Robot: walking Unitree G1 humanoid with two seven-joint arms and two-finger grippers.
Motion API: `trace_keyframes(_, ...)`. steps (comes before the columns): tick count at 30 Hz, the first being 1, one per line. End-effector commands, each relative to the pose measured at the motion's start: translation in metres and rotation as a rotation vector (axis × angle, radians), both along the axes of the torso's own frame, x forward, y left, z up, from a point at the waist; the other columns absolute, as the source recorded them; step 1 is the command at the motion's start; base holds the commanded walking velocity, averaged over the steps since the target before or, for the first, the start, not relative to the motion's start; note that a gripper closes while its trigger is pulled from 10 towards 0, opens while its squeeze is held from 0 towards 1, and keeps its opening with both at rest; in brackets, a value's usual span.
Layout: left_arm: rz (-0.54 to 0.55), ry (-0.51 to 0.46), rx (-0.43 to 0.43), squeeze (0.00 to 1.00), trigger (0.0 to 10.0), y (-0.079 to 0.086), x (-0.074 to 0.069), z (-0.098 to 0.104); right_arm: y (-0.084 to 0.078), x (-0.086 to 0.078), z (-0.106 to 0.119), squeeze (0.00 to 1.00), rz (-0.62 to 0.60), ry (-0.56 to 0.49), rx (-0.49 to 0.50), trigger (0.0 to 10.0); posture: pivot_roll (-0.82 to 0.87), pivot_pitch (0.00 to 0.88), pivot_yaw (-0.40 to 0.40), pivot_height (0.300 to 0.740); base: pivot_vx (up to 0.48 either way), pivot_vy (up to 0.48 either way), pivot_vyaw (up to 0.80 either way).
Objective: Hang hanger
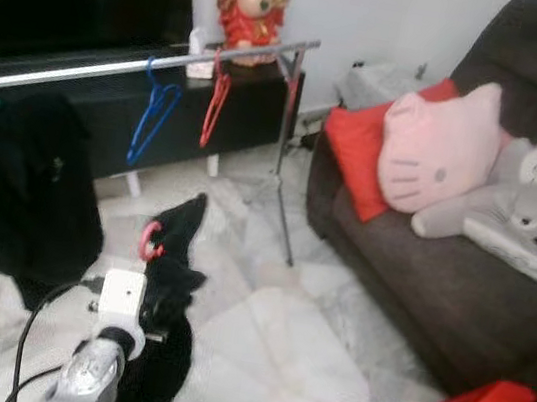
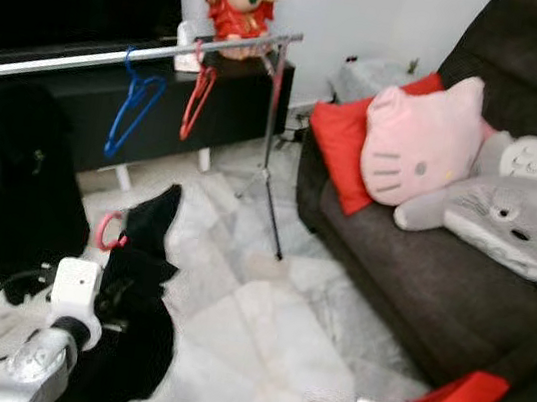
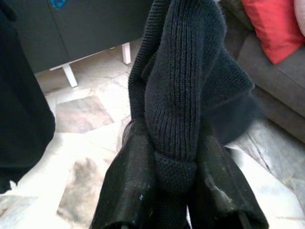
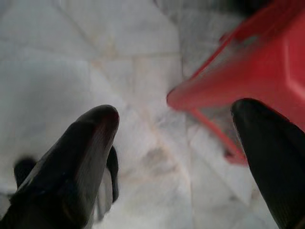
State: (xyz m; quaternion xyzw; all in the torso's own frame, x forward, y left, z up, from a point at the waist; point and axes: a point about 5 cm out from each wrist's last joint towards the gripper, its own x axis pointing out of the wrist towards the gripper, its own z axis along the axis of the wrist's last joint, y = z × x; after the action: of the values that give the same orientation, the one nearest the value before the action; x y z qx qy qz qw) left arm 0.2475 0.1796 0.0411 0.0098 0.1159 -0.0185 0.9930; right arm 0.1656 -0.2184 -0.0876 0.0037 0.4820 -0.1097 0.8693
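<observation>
Black knit fills my left pincer: its two fingers are clamped on a dark sweater that drapes from a pink hanger, whose hook curls up just above the wrist. Far left, a black garment already hangs from the silver clothes rail. The rail runs left to right across the room, rising toward its far end, with a blue hanger and a red hanger dangling empty near the stand's upright. I judge the coming move turns on this: the rail lies above and ahead of the left pincer, its long axis crosswise to my reach, so the pink hook must rise and drop over the bar, likely in the gap between the black garment and the blue hanger. The left arm is the nearer one. To the right, a brown sofa carries a red cushion and a pink cat pillow. Low right, my right pincer is spread wide over marble floor, holding nothing, beside a red stool.
</observation>
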Motion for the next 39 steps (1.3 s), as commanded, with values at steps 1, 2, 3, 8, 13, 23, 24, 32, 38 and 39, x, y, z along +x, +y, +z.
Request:
trace_keyframes(1,0.028,-0.024,0.028,0.0,10.0,0.01,0.001,0.007,0.013,0.006,0.0,0.0,0.028,-0.005,0.026,10.0,-0.07,0.0,0.004,0.74,0.345,0.0,0.0)
trace_keyframes(2,0.027,-0.024,0.028,0.0,10.0,0.01,0.001,0.007,0.013,0.006,0.0,0.0,0.031,-0.006,0.027,10.0,-0.07,0.0,0.005,0.74,0.345,0.0,0.0)
trace_keyframes(3,0.028,-0.024,0.026,0.0,10.0,0.01,0.001,0.007,0.013,0.007,0.001,0.0,0.03,-0.011,0.025,10.0,-0.07,0.0,0.005,0.74,0.349,0.0,0.0)
trace_keyframes(8,0.022,-0.02,0.024,0.0,10.0,0.008,-0.001,0.007,0.015,0.01,0.002,0.0,0.022,-0.027,0.042,10.0,-0.07,0.0,0.007,0.74,0.347,0.0,0.0)
trace_keyframes(13,0.013,-0.015,0.02,0.0,10.0,0.005,-0.002,0.007,0.014,0.011,0.002,0.0,0.007,-0.031,0.038,10.0,-0.07,0.0,0.008,0.74,0.347,0.0,0.0)
trace_keyframes(23,0.006,-0.009,0.016,0.0,10.0,0.003,-0.004,0.007,0.015,0.009,0.002,0.0,0.017,-0.033,0.039,10.0,-0.07,0.0,0.008,0.74,0.346,0.0,0.0)
trace_keyframes(24,0.004,-0.009,0.016,0.0,10.0,0.003,-0.005,0.007,0.014,0.009,0.002,0.0,0.018,-0.033,0.039,10.0,-0.07,0.0,0.008,0.74,0.345,0.0,0.0)
trace_keyframes(32,-0.017,-0.005,0.02,0.0,10.0,0.0,-0.008,0.006,0.014,0.008,0.001,0.0,0.025,-0.03,0.037,10.0,-0.07,0.0,0.005,0.74,0.337,0.0,0.0)
trace_keyframes(38,-0.059,-0.007,0.005,0.0,10.0,-0.005,-0.012,0.004,0.014,0.005,0.0,0.0,0.045,-0.031,0.052,10.0,-0.07,0.0,0.005,0.74,0.0,0.0,0.11)
trace_keyframes(39,-0.059,-0.007,0.005,0.0,10.0,-0.005,-0.012,0.004,0.014,0.005,0.0,0.0,0.045,-0.031,0.052,10.0,-0.07,0.0,0.005,0.74,0.0,0.0,0.66)
